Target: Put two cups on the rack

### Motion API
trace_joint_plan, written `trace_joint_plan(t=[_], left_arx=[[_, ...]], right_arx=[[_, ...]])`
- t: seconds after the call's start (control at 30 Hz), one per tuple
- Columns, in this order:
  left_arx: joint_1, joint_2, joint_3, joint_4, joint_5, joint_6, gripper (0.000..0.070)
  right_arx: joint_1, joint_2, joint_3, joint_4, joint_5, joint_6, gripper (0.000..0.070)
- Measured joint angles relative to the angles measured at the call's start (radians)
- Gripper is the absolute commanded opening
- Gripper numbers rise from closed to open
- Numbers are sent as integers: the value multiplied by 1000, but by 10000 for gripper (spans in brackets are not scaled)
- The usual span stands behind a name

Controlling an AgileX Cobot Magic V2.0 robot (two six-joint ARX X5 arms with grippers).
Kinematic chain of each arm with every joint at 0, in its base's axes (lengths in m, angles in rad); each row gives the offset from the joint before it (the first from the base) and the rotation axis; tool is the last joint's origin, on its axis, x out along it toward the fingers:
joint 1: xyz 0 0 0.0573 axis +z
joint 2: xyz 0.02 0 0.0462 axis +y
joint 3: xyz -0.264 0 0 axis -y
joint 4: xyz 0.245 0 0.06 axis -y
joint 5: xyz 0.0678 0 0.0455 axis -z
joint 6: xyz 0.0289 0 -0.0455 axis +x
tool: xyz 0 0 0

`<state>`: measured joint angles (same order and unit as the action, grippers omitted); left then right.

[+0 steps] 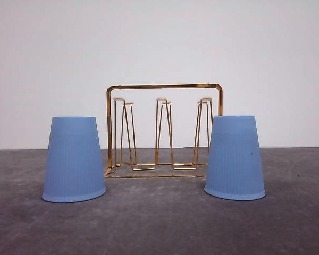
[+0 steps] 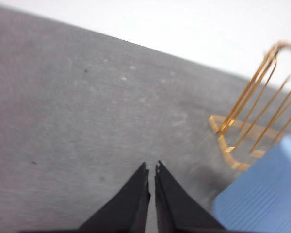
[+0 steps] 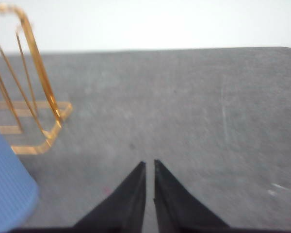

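Observation:
Two light blue ribbed cups stand upside down on the grey table, one (image 1: 74, 159) left of the gold wire rack (image 1: 164, 130) and one (image 1: 235, 158) to its right. The rack stands between and slightly behind them, its white-tipped prongs bare. In the left wrist view my left gripper (image 2: 152, 167) is shut with nothing in it, above the table, with the left cup (image 2: 262, 194) and the rack's end (image 2: 252, 121) off to one side. In the right wrist view my right gripper (image 3: 149, 165) is shut and holds nothing, near the right cup (image 3: 7, 189) and the rack (image 3: 34, 97).
The dark grey table (image 1: 159, 223) stretches in front of the cups. A plain white wall (image 1: 159, 42) rises behind the rack. Bare table surface lies ahead of both grippers.

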<state>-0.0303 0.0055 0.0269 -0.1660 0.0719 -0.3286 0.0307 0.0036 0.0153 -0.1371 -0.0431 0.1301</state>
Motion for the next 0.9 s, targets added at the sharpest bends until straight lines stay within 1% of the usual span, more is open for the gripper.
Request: trace_joint_plan(t=[0.07, 0.13, 0.2, 0.27, 0.4, 0.53, 0.6, 0.67, 0.73, 0.83, 0.9], left_arx=[[0, 0, 3, 34, 6, -104, 0], [0, 0, 29, 24, 14, -184, 4], [0, 1, 78, -5, 24, -224, 4], [0, 2, 155, -62, 24, -235, 4], [0, 48, 322, -230, -16, -194, 4], [0, 150, 470, -433, -17, -133, 4], [0, 206, 529, -514, -9, -106, 4], [0, 269, 583, -588, 22, -76, 4], [0, 336, 620, -643, 70, -39, 4], [0, 433, 637, -658, 173, 19, 4], [0, 487, 638, -658, 232, 56, 4]], right_arx=[[0, 0, 10, 9, -9, 63, 4], [0, 1, 45, -13, -9, 106, 4], [0, 1, 100, -47, -9, 133, 4], [0, 1, 176, -89, -9, 151, 4], [0, 32, 339, -192, -8, 167, 4], [0, 112, 492, -369, -11, 166, 4], [0, 162, 550, -457, -30, 159, 4], [0, 215, 592, -531, -73, 131, 4], [0, 270, 607, -571, -127, 87, 4], [0, 354, 606, -591, -212, 17, 4], [0, 402, 606, -585, -247, -31, 4]])
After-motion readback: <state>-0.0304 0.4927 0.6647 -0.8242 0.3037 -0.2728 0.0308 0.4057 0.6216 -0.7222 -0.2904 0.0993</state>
